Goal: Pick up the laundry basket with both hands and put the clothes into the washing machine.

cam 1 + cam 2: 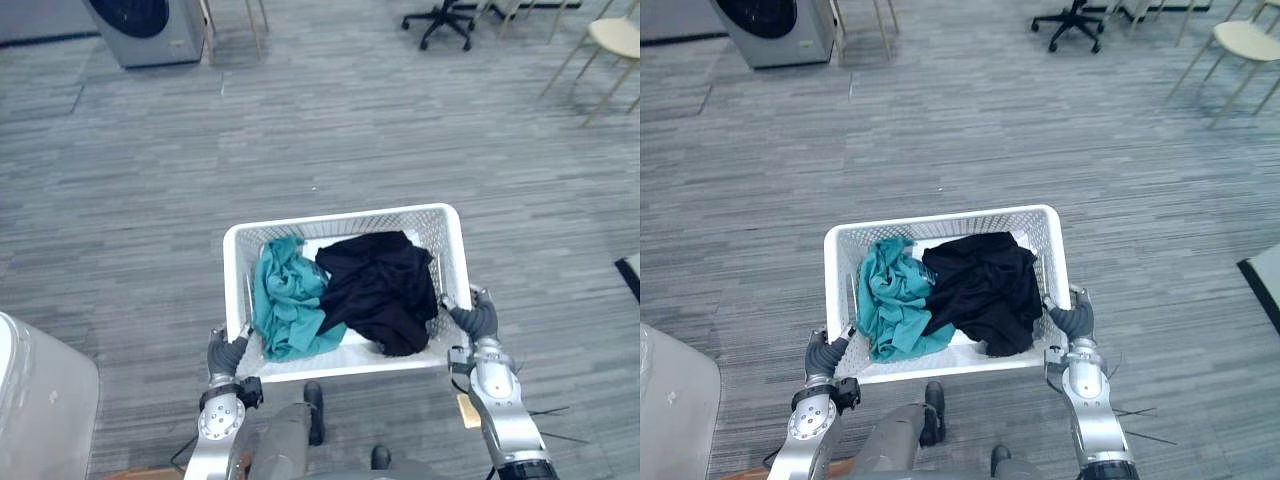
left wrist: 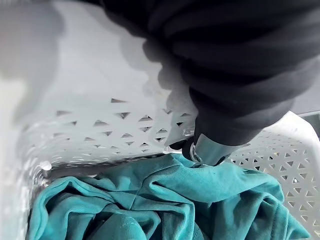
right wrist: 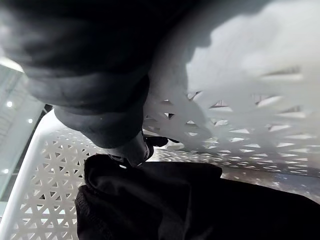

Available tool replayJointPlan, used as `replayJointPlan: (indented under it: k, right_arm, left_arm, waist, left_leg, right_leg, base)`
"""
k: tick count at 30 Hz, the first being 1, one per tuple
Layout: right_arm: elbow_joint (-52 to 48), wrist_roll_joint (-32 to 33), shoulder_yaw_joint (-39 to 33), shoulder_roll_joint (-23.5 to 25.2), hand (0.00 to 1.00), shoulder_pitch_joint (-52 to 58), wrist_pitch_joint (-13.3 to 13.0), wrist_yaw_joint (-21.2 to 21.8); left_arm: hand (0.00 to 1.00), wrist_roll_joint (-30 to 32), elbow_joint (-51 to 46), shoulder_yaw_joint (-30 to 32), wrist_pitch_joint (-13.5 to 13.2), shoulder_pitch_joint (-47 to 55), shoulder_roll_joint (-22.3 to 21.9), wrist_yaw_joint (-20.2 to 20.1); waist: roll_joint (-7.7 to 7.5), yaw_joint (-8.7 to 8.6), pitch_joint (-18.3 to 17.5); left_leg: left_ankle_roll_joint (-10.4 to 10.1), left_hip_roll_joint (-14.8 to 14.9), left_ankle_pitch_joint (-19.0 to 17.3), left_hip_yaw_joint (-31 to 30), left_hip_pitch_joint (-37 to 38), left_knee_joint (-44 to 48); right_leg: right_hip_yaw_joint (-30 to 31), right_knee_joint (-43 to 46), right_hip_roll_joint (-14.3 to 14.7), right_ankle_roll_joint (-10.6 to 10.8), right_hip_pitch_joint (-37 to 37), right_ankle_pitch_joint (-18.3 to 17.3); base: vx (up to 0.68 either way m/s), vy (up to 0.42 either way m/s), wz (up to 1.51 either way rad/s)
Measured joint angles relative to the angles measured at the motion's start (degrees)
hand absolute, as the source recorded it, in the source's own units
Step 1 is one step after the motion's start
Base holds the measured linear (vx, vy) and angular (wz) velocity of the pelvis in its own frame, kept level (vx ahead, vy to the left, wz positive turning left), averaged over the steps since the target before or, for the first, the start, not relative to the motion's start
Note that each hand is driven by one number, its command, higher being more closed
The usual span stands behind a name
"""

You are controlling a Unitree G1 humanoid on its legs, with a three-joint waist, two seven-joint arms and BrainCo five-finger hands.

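You have the white laundry basket (image 1: 340, 220) gripped at both short sides. Your left hand (image 1: 225, 352) curls round its left edge and your right hand (image 1: 478, 318) round its right edge, and in each wrist view a finger (image 2: 206, 150) hooks inside the perforated wall. A bunched teal garment (image 1: 285, 300) lies in the left half, touching a black garment (image 1: 380, 285) in the right half. The washing machine (image 1: 150, 30) stands well apart, far ahead to your left across the grey floor (image 1: 350, 130), with an office chair (image 1: 440, 22) far ahead.
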Motion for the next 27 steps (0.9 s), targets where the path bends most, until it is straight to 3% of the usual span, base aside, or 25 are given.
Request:
replayJointPlan:
  k: [1, 2, 3, 4, 5, 7, 9, 10, 11, 12, 13, 14, 15, 16, 17, 18, 19, 21, 22, 23, 24, 26, 27]
  right_arm:
    - [0.56, 0.0, -0.15, 0.06, 1.0, 0.21, 0.0, 0.33]
    - [2.15, -0.03, -0.35, 0.82, 1.0, 0.11, -0.05, 0.66]
    - [3.44, -0.06, -0.32, 1.68, 1.0, 0.34, -0.02, 0.7]
    - [4.77, -0.07, 0.07, 2.49, 1.0, 0.71, 0.13, 0.73]
    - [4.93, -0.09, 0.32, 2.75, 1.0, 0.9, 0.13, 0.76]
    - [3.42, -0.11, 0.16, 3.18, 1.0, 1.09, -0.14, 1.41]
    - [2.69, -0.04, -0.37, 3.16, 1.0, 1.1, -0.23, 1.46]
    - [2.32, 0.0, -1.25, 3.34, 1.0, 1.2, -0.21, 1.46]
    - [2.04, 0.0, -1.66, 3.28, 1.0, 1.47, -0.17, 1.46]
    - [1.44, -0.03, -2.12, 3.1, 1.0, 2.05, -0.06, 1.45]
    - [1.44, -0.04, -2.32, 3.12, 1.0, 2.51, -0.02, 1.45]
    - [1.58, -0.04, -2.49, 2.44, 1.0, 3.07, 0.57, 1.45]
    - [1.58, -0.02, -2.95, 1.56, 1.0, 2.85, 1.01, 1.56]
    - [1.54, -0.01, -3.55, 1.35, 1.0, 2.6, 1.47, 1.54]
    - [1.48, 0.0, -3.36, 1.06, 1.0, 2.77, 1.56, 1.55]
    - [1.45, -0.03, -2.81, 0.77, 1.0, 3.21, 1.63, 1.61]
    - [0.59, -0.02, -2.39, 1.05, 1.0, 4.47, 1.71, 1.4]
    - [-1.4, 0.02, -2.21, 1.65, 1.0, 5.08, 1.53, 0.94]
    - [-1.98, 0.02, -2.14, 1.81, 1.0, 4.87, 1.55, 0.94]
    - [-2.34, 0.02, -2.14, 1.76, 1.0, 4.87, 1.55, 0.99]
    - [-2.84, 0.03, -2.17, 1.63, 1.0, 4.44, 1.53, 0.99]
    - [-2.69, 0.06, -2.25, 0.9, 1.0, 3.38, 1.45, 1.0]
    - [-2.03, 0.2, -2.55, 0.55, 1.0, 2.76, 1.39, 1.03]
  left_arm:
    - [1.0, 0.1, 0.02, -0.19, 0.07, 0.51, 0.06, -0.01]
    - [1.0, 0.2, 0.1, -0.06, 0.47, 1.05, 0.73, 0.0]
    - [1.0, 0.5, 0.2, -0.04, 1.25, 1.19, 1.59, 0.01]
    - [1.0, 1.11, 0.2, -0.08, 1.94, 1.82, 2.48, 0.01]
    - [1.0, 1.11, 0.2, -0.08, 2.08, 2.14, 2.84, 0.02]
    - [1.0, 1.07, 0.11, -0.53, 2.05, 0.88, 4.4, 0.02]
    - [1.0, 1.05, 0.28, -1.04, 2.06, -0.36, 5.22, -0.03]
    - [1.0, 1.06, 1.01, -2.07, 2.06, -1.83, 6.34, -0.08]
    - [1.0, 1.06, 1.55, -2.53, 2.06, -2.39, 6.66, -0.11]
    - [1.0, 1.09, 2.4, -3.11, 2.06, -2.98, 6.62, -0.14]
    - [1.0, 1.09, 2.79, -3.36, 2.06, -3.03, 6.53, -0.16]
    - [1.0, 1.13, 4.28, -3.27, 2.1, -3.03, 4.94, -0.2]
    - [1.0, 1.3, 4.67, -2.92, 2.16, -3.34, 3.21, -0.2]
    - [1.0, 2.0, 5.36, -2.74, 2.13, -4.14, 1.64, -0.2]
    - [1.0, 2.03, 5.78, -2.7, 2.14, -4.11, 1.44, -0.2]
    - [1.0, 1.98, 6.14, -2.59, 2.14, -3.13, 1.1, -0.21]
    - [1.0, 1.94, 5.64, -2.78, 2.01, -1.84, 1.06, -0.25]
    - [1.0, 1.74, 4.75, -2.4, 1.74, -1.83, 1.85, -0.25]
    - [1.0, 1.19, 4.34, -2.48, 1.43, -1.78, 2.44, -0.3]
    - [1.0, 0.98, 3.86, -2.54, 1.43, -1.68, 2.42, -0.34]
    - [1.0, 0.97, 3.17, -2.48, 0.97, -1.5, 2.44, -0.34]
    - [1.0, 1.01, 2.27, -2.47, 0.82, -1.44, 2.29, -0.37]
    - [1.0, 1.06, 1.71, -2.49, 0.85, -1.36, 1.82, -0.44]
  waist:
    - [-0.31, -0.22, 0.11]
    - [-0.69, -1.04, 0.35]
    - [-0.86, -1.73, 0.43]
    - [-0.63, -2.28, 0.45]
    - [-0.26, -2.8, 0.43]
    - [0.7, -4.03, 0.49]
    - [1.0, -5.07, 0.66]
    - [0.39, -6.36, 0.79]
    - [-0.12, -6.61, 0.74]
    - [-1.11, -7.0, 0.58]
    - [-1.49, -7.39, 0.52]
    - [0.61, -7.82, -0.25]
    - [3.23, -7.56, -0.33]
    - [4.72, -7.62, -0.13]
    - [4.83, -7.6, 0.17]
    - [5.31, -7.5, 1.1]
    - [6.67, -6.38, 1.5]
    - [5.67, -5.09, 2.7]
    - [4.34, -3.55, 3.4]
    - [3.88, -2.76, 3.57]
    - [3.2, -2.4, 3.87]
    - [2.46, -2.03, 4.21]
    - [3.25, -1.45, 4.07]
  left_leg:
    - [0.41, -1.73, -2.31, 0.2, 2.37, 0.31]
    - [1.26, -4.11, -5.58, -0.85, 6.56, -0.16]
    - [1.63, -5.73, -7.22, -2.17, 10.37, -0.83]
    - [1.51, -6.73, -8.38, -3.49, 15.97, -2.92]
    - [1.37, -6.85, -8.58, -4.46, 18.59, -4.36]
    - [0.98, -5.94, -8.81, -9.43, 27.1, -11.76]
    - [-0.07, -4.76, -9.36, -11.31, 29.71, -14.36]
    - [-1.45, -4.21, -10.09, -12.92, 32.83, -15.94]
    - [-2.15, -4.46, -10.48, -13.43, 34.53, -16.67]
    - [-4.45, -4.86, -11.79, -14.78, 37.99, -17.53]
    - [-5.4, -4.92, -12.33, -15.51, 40.09, -17.41]
    - [-5.71, -3.0, -12.52, -16.41, 42.32, -15.59]
    - [-6.61, -0.86, -12.0, -16.5, 41.76, -11.53]
    - [-11.76, 0.48, -5.92, -15.14, 36.77, 1.67]
    - [-12.01, 0.89, -0.15, -13.64, 34.28, 8.14]
    - [-12.87, 2.88, 14.25, -10.95, 31.31, 17.37]
    - [-10.06, 9.71, 15.44, -7.76, 23.09, 37.13]
    - [-5.2, 13.02, 6.59, -4.64, 13.95, 49.59]
    - [-4.15, 12.46, 1.7, -3.1, 8.84, 49.33]
    - [-4.06, 11.87, -0.29, -2.04, 6.16, 47.43]
    - [-4.49, 10.26, -3.26, -0.55, 0.66, 40.81]
    - [-5.66, 7.15, -3.56, 0.32, -4.82, 22.67]
    - [-10.14, 6.24, -0.16, 0.22, -6.27, 7.2]
  right_leg:
    - [1.36, 10.98, -0.95, 5.03, -3.14, -0.42]
    - [3.22, 28.63, -2.21, 9.56, -8.7, 2.67]
    - [2.71, 39.51, -3.62, 8.61, -11.72, 3.44]
    - [0.56, 47.0, -4.61, 3.63, -14.75, 2.38]
    - [-1.01, 47.72, -4.78, 1.95, -16.15, 1.66]
    - [-7.04, 39.07, -3.39, -2.75, -25.24, -1.11]
    - [-8.1, 26.81, -1.76, -2.53, -27.93, 0.04]
    - [-7.88, 5.29, -0.28, -1.24, -28.82, 7.68]
    - [-7.44, -2.38, -0.33, -0.51, -28.8, 11.34]
    - [-6.54, -9.36, -0.51, -1.08, -29.37, 16.31]
    - [-6.51, -10.16, -0.57, -2.42, -29.22, 17.71]
    - [-6.56, -5.92, 0.53, -5.56, -28.94, 27.81]
    - [-8.0, -0.98, 1.63, -6.01, -29.77, 27.44]
    - [-9.9, 6.8, 2.71, -7.31, -29.92, 20.28]
    - [-10.66, 8.76, 2.83, -7.95, -28.69, 17.7]
    - [-11.25, 8.24, 3.58, -8.3, -23.54, 14.27]
    - [-11.87, 3.97, 5.97, -8.66, -15.17, 11.22]
    - [-10.74, 0.99, 7.33, -9.07, -8.13, 7.7]
    - [-8.74, -2.06, 6.74, -8.68, -3.03, 6.09]
    - [-7.82, -3.66, 6.33, -8.42, -0.77, 5.52]
    - [-6.76, -6.72, 4.86, -7.35, 3.46, 4.27]
    - [-5.47, -9.04, 1.9, -4.93, 7.74, 1.59]
    - [-4.4, -10.83, 0.38, -2.93, 11.17, -0.22]
  base:
    - [0.64, 0.281, 0.4]
    - [0.78, 0.301, 0.53]
    - [0.8, 0.24, 0.62]
    - [0.68, 0.148, 0.54]
    - [0.68, 0.105, 0.48]
    - [0.81, 0.054, 0.62]
    - [0.6, -0.021, 0.76]
    - [0.56, -0.059, 0.8]
    - [0.74, -0.11, 0.83]
    - [0.63, -0.126, 0.51]
    - [0.84, -0.174, 0.51]
    - [0.9, -0.17, 0.24]
    - [1.24, -0.234, 0.2]
    - [1.04, -0.218, 0.07]
    - [0.84, -0.213, 0.04]
    - [0.82, -0.169, -0.09]
    - [0.8, -0.138, -0.1]
    - [0.77, -0.077, -0.24]
    - [0.76, -0.013, -0.44]
    - [0.76, 0.022, -0.46]
    - [0.8, 0.128, -0.35]
    - [0.91, 0.218, -0.39]
    - [0.88, 0.291, -0.51]
